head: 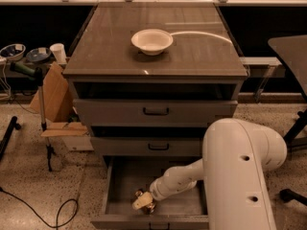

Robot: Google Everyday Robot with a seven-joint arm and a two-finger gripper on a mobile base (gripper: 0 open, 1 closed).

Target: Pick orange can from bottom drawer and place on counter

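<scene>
The bottom drawer (120,186) is pulled open, plain grey inside. My gripper (144,201) reaches down into it near the front, left of middle. A small orange-copper thing, the orange can (150,207), shows right at the gripper's tip and is mostly hidden by it. I cannot tell whether it is held. The counter (110,51) is the glossy grey-brown top of the cabinet, above.
A white bowl (152,40) stands on the counter with a pale curved streak to its right. The two upper drawers (153,111) are shut. My white arm (240,176) fills the lower right. A cardboard box (53,92), a stand and a cable lie at left.
</scene>
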